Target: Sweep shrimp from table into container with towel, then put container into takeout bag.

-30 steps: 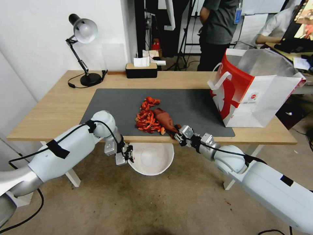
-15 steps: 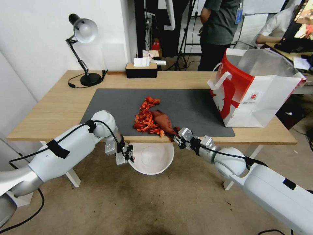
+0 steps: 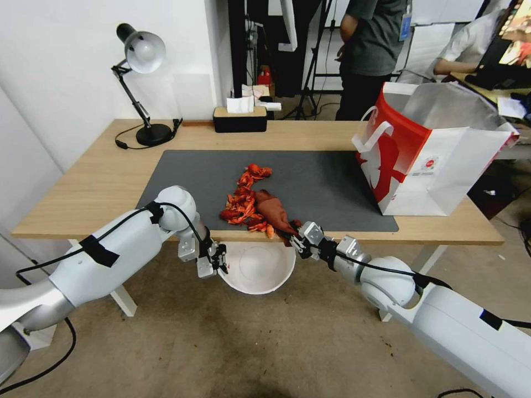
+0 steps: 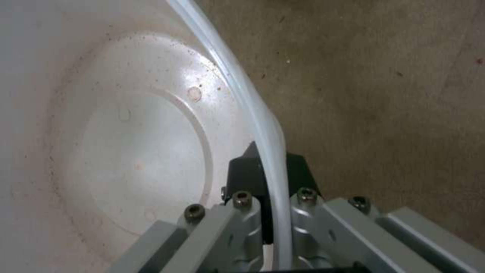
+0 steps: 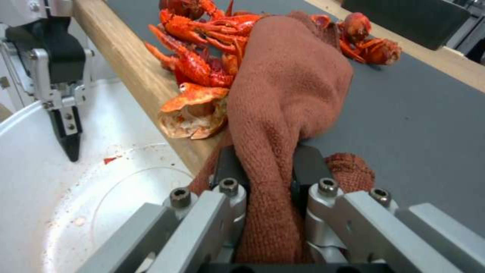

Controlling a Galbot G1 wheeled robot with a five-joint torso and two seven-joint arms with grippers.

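The red-orange shrimp (image 3: pixel 241 204) (image 5: pixel 202 68) lie heaped on the dark mat at the front edge of the table (image 3: pixel 83 188), one piece overhanging the wooden edge. The rust-red towel (image 3: pixel 271 213) (image 5: pixel 288 87) rests against the heap's right side. My right gripper (image 3: pixel 296 240) (image 5: pixel 265 167) is shut on the towel's near end, right at the table edge. The white container (image 3: pixel 257 268) (image 4: pixel 131 151) (image 5: pixel 60 197) hangs below that edge under the heap, with my left gripper (image 3: pixel 218 265) (image 4: pixel 268 163) shut on its rim. The takeout bag (image 3: pixel 437 160) stands open at the table's right end.
A desk lamp (image 3: pixel 141 83) and a black tissue box (image 3: pixel 239 119) stand along the back of the table. The grey mat (image 3: pixel 332 182) is bare between the towel and the bag. People stand behind the table, away from the task's things.
My right gripper has dragged the towel leftward along the front edge, pushing the shrimp heap left and tighter against the edge. The left gripper and container have barely shifted.
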